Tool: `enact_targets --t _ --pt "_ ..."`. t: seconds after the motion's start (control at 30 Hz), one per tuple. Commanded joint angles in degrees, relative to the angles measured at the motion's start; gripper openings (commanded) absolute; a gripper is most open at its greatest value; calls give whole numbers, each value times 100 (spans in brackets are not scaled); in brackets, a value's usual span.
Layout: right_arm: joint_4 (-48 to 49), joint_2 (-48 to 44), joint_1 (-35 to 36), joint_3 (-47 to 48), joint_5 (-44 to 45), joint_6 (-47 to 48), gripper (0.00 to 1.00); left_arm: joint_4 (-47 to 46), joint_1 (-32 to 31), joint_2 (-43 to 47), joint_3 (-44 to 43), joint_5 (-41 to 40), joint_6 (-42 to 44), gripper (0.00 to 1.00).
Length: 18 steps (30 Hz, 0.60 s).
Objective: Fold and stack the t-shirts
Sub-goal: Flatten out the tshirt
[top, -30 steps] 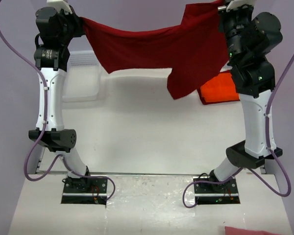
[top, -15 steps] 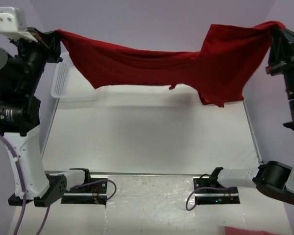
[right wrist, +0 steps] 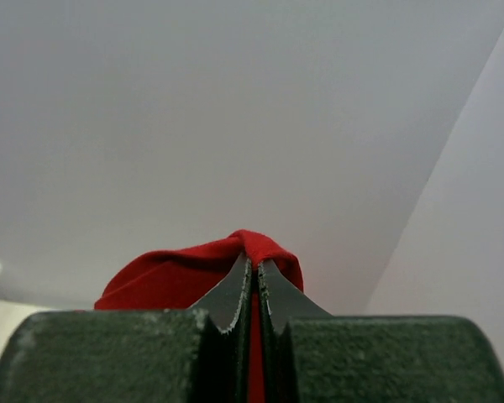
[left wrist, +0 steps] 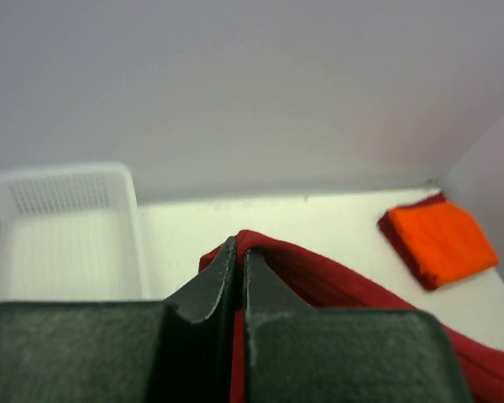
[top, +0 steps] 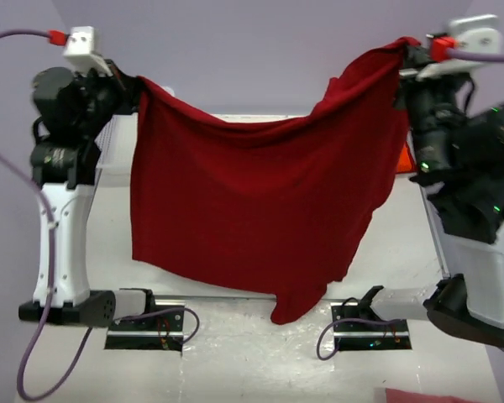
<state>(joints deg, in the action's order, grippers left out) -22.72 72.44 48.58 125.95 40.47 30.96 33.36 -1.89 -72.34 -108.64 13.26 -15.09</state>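
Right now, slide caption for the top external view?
Left gripper and right gripper hold the crimson t-shirt spread out, hanging between them.

- Left arm (top: 63, 235): glossy white plastic shell links joined by round black motor housings.
- Right arm (top: 479, 273): the same white shells and black housings, with small green lights (top: 422, 166) glowing on the dark parts.
- Thin lilac-purple cables (top: 21, 35) run to both arms and end in red plugs (top: 57, 37).
- A white plastic camera bracket (top: 82, 44) caps each wrist.
- Flat black base plates (top: 143, 326) are ringed by more purple cable.
- Left gripper (left wrist: 238, 248) and right gripper (right wrist: 254, 264): matte black fingers, with finely toothed inner edges on the right pair.
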Motion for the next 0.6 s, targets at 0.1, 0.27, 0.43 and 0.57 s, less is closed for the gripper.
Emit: enact_targets --t 0.1,0.27,0.43,0.57 --pt "-365 946 -1604 -694 -1120 -1399 0 -321 48 -1158 1020 -507 -90 0" --pt "-391 1271 -1773 -327 -1428 -1392 0 -1025 48 -1090 1636 -657 24 0" --pt "-882 1580 -1782 876 -1401 -1233 0 -920 48 -1142 890 -377 24 0" --pt "-963 1185 -1624 853 -1340 -1190 0 -718 48 -906 458 -183 24 0"
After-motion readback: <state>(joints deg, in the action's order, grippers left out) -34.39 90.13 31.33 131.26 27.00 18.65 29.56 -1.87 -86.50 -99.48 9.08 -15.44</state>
